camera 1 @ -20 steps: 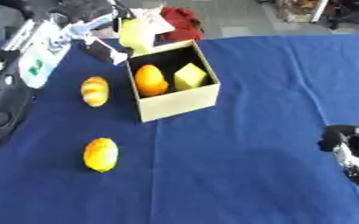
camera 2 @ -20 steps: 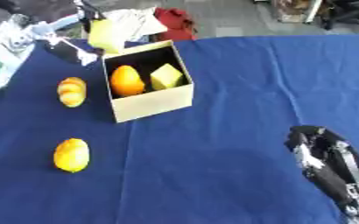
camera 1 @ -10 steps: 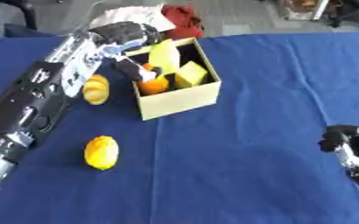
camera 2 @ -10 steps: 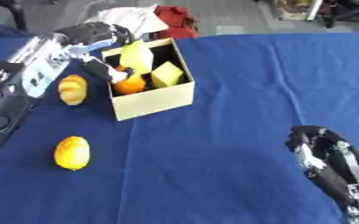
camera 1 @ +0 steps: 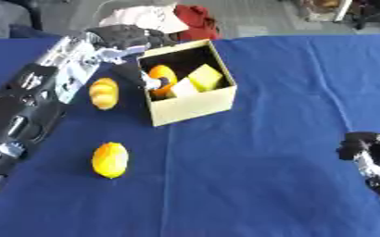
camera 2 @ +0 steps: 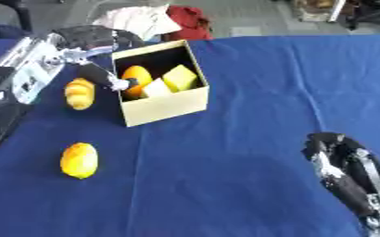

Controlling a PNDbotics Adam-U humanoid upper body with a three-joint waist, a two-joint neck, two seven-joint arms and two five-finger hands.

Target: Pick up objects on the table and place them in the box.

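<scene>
- Your left hand [camera 1: 124,37] reaches in from the left and sits at the far left corner of the box [camera 1: 195,107]; its fingers [camera 2: 104,75] are stretched rightward over the box's left wall, apart and holding nothing.
- The open cardboard box stands on the blue counter [camera 1: 250,166] and holds an orange round fruit [camera 2: 136,76], a yellow block [camera 2: 180,77] and a paler block [camera 2: 154,90] in front of it.
- A small yellow-brown ridged item [camera 1: 104,93] lies on the counter just left of the box, beside your left arm.
- An orange-yellow oval fruit [camera 1: 110,159] lies nearer you, well apart from the box.
- Your right hand [camera 2: 343,173] rests idle at the lower right, fingers relaxed and empty.
- White paper [camera 1: 141,17] and a red cloth [camera 1: 197,22] lie beyond the counter's far edge.
</scene>
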